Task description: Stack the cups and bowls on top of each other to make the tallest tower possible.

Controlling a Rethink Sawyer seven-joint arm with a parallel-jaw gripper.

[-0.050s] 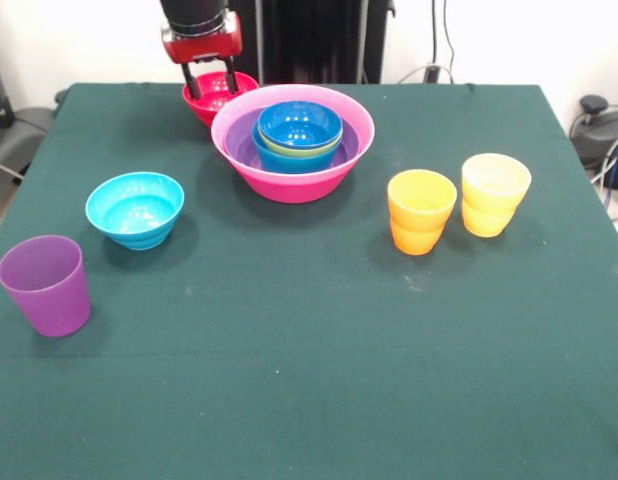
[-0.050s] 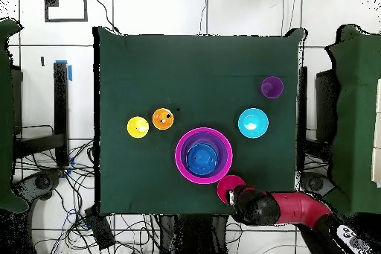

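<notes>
The tower is a wide hot-pink bowl (image 1: 289,185) (image 2: 181,158) at the far middle of the table. Purple, blue and green bowls are nested in it, with a dark blue bowl (image 1: 300,122) (image 2: 201,159) on top. Just behind its left side sits the small red-pink bowl (image 1: 217,100) (image 2: 229,186). My gripper (image 1: 212,82) (image 2: 237,194) hangs over that bowl, open, with its fingers down at the bowl's rim. The cyan bowl (image 1: 135,208) (image 2: 253,123) and the purple cup (image 1: 45,285) (image 2: 271,86) stand apart on the left. The orange cup (image 1: 421,210) (image 2: 163,118) and yellow cup (image 1: 495,193) (image 2: 138,127) stand upright side by side on the right.
The dark green table (image 1: 319,380) runs to its edges on all sides, with cables and equipment on the floor around it. The red arm (image 2: 298,210) comes in low from the robot's side, next to the red-pink bowl.
</notes>
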